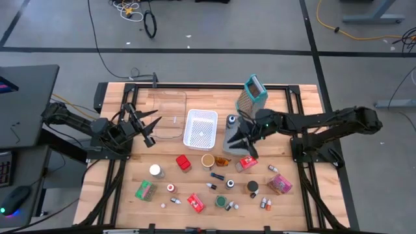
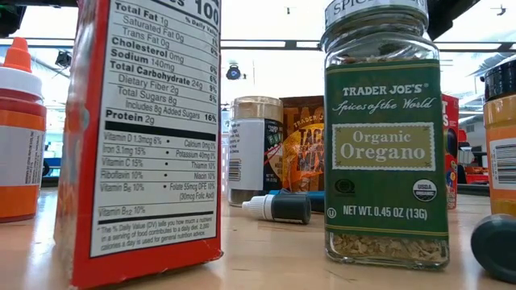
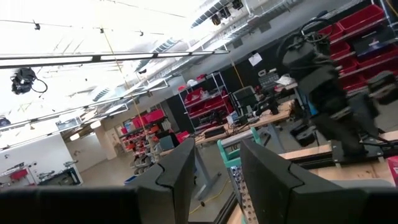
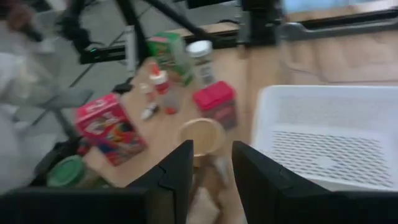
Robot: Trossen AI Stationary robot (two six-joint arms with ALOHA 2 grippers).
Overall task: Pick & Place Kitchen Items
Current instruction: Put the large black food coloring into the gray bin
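Right gripper (image 1: pixel 246 147), jaws spread and empty, hangs over the grey tray just right of the white basket (image 1: pixel 201 128), poised to pick (left gripper (image 1: pixel 148 128), also parted, waits at nine o'clock).

A white basket (image 1: pixel 200 127) sits mid-table, a clear bin (image 1: pixel 166 114) to its left, a grater (image 1: pixel 253 94) behind to its right, small kitchen items (image 1: pixel 209 181) scattered in front.
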